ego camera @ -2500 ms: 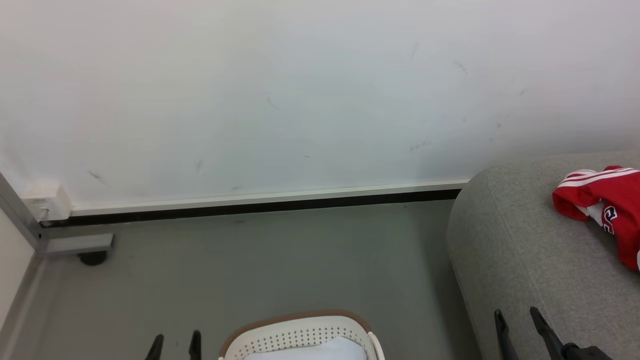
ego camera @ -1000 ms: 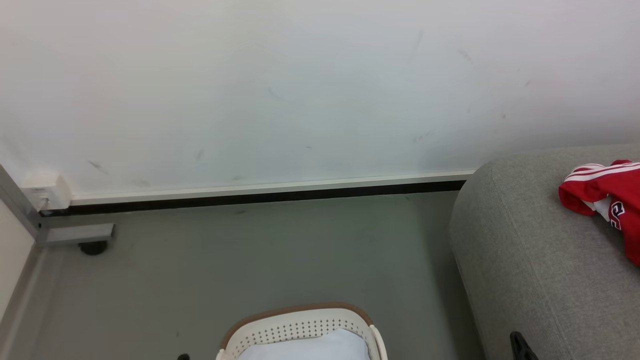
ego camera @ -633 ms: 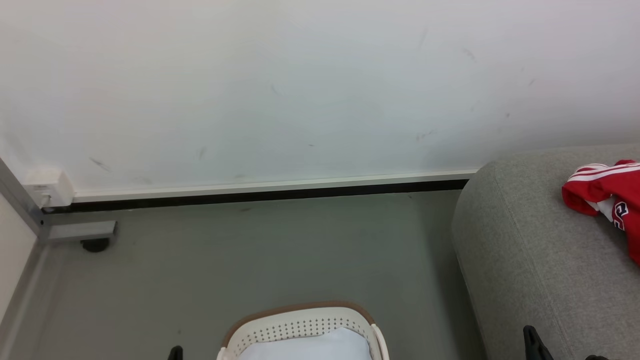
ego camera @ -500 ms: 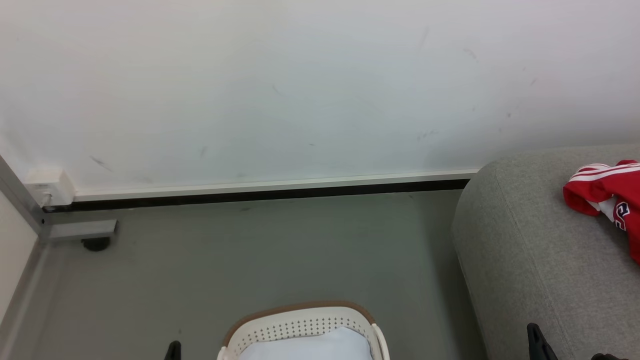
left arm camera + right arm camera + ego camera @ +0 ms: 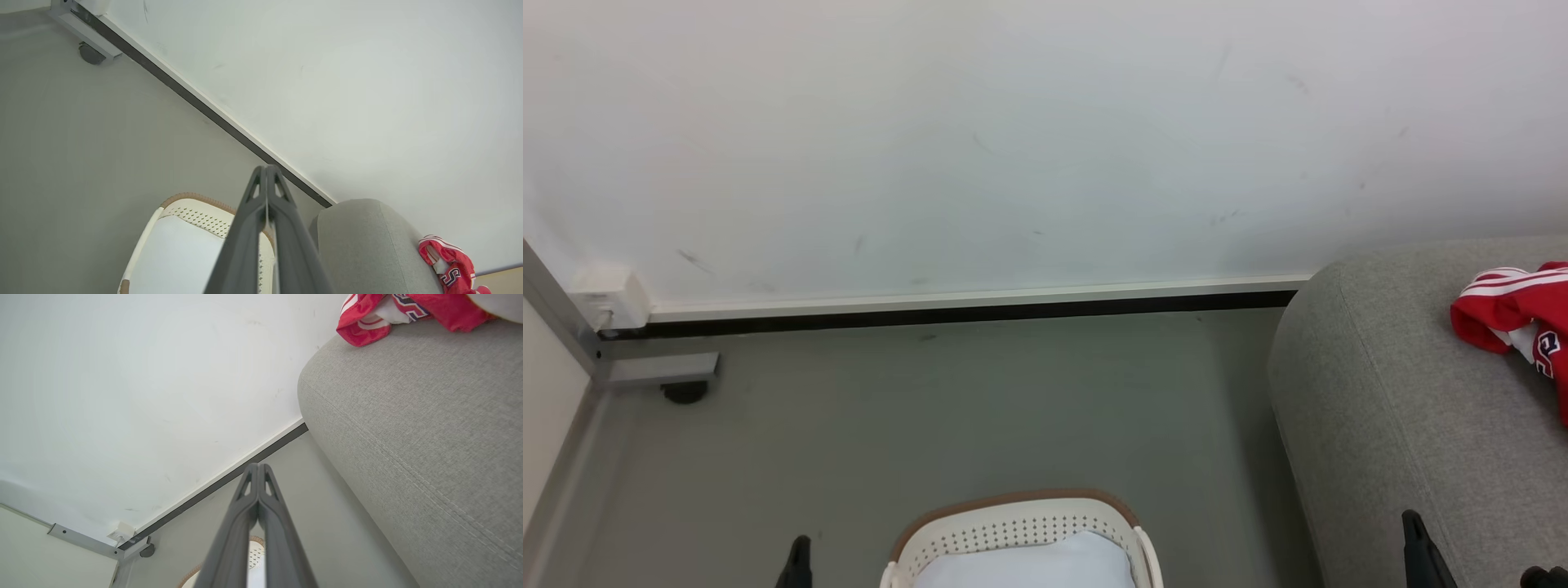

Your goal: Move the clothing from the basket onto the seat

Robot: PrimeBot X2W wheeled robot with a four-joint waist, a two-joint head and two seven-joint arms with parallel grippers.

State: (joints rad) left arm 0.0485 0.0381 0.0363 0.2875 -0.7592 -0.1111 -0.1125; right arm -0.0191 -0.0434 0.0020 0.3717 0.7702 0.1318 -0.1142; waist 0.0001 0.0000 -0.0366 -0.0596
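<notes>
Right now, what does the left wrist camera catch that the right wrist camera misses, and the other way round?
Left wrist view: the shut left tool and the inside of the basket, covered by a pale cloth. Right wrist view: the shut right tool and a stitched seam along the seat. Both: white wall, dark skirting, grey floor, the basket's rim, the seat, and red clothing lying on it.

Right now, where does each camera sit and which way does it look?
Head view: on the head, facing forward and down at floor, basket and seat; dark fingertips at the bottom edge.
Left wrist view: on that wrist, looking along the shut left gripper over the basket.
Right wrist view: on that wrist, along the shut right gripper, past the seat.
All three share the red clothing on the seat.
</notes>
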